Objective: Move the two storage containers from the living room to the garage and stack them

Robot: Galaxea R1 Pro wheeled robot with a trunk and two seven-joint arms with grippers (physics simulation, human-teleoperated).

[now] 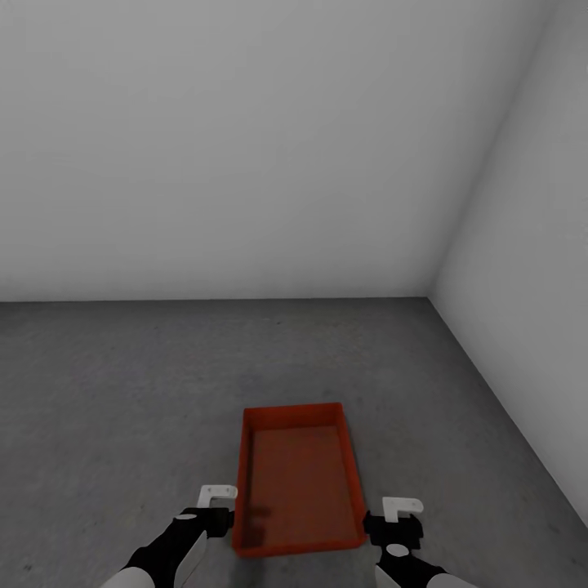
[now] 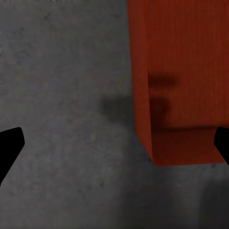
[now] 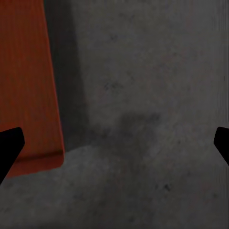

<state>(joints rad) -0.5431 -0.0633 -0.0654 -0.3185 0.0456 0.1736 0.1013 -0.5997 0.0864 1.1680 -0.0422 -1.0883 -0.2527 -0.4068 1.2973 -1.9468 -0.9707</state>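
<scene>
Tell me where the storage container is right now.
In the head view the storage container sits on the dark grey floor between the left gripper and right gripper, right in front of me.

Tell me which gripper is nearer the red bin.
About level. The left gripper sits by the bin's left wall, the right gripper by its right wall; both open, neither holding it.

A: What does the right wrist camera see?
B: A red-orange bin (image 3: 28, 86) with a corner resting on the mottled dark grey floor (image 3: 143, 119).
A: And the right gripper (image 3: 114, 143)?
B: Two dark fingertips (image 3: 9, 148) at the picture's edges, jaws spread wide, only floor and part of the bin between them. One fingertip overlaps the bin's corner.
</scene>
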